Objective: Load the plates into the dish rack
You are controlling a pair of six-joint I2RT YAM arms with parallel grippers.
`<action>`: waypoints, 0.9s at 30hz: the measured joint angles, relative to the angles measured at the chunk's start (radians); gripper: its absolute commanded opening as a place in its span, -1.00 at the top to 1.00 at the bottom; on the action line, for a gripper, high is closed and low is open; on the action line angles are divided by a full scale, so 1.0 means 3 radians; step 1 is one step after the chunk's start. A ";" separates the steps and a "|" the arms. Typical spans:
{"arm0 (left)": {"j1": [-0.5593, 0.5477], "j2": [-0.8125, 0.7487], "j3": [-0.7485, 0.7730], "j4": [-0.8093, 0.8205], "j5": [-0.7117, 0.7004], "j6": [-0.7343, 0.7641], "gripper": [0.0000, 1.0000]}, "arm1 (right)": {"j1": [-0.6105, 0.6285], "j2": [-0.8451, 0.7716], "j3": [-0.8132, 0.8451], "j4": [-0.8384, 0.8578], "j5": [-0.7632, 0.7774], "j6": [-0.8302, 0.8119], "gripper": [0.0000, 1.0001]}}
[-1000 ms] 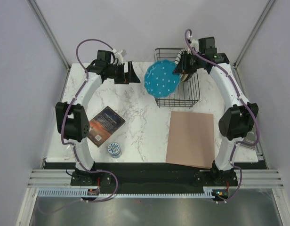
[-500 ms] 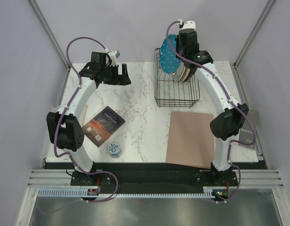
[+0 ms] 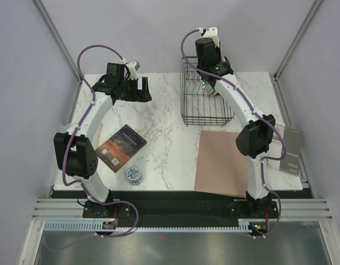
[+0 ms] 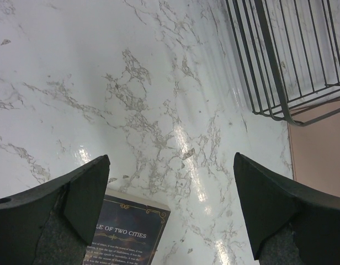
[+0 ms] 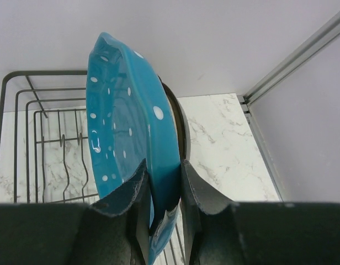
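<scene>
In the right wrist view my right gripper point(image 5: 163, 163) is shut on the lower rim of the teal plate with white dots point(image 5: 128, 127). The plate stands on edge above the dish rack point(image 5: 26, 110), a black wire basket. A dark rim of another plate point(image 5: 180, 118) shows right behind the teal one. From above, the right arm reaches over the back of the dish rack point(image 3: 184, 102); cream plates point(image 3: 213, 88) stand inside it, and the arm hides the teal plate. My left gripper point(image 3: 143, 91) hangs open over bare marble at the back left, holding nothing point(image 4: 170, 165).
A dark book point(image 3: 123, 146) lies at the left, its cover also below the left fingers point(image 4: 126, 232). A small patterned cup point(image 3: 134, 175) stands near the front edge. A brown mat point(image 3: 224, 163) lies at the front right. The rack's corner point(image 4: 291, 61) shows right of the left gripper.
The right arm has lifted the teal plate from the rack's left side, turned it on edge and carried it over the rack's back. The left arm drew back slightly, still open.
</scene>
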 measured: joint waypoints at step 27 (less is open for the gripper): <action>0.0000 -0.0022 -0.0120 0.0001 -0.0090 0.0006 -1.00 | 0.0032 0.0735 0.0367 0.0532 0.0100 -0.0191 1.00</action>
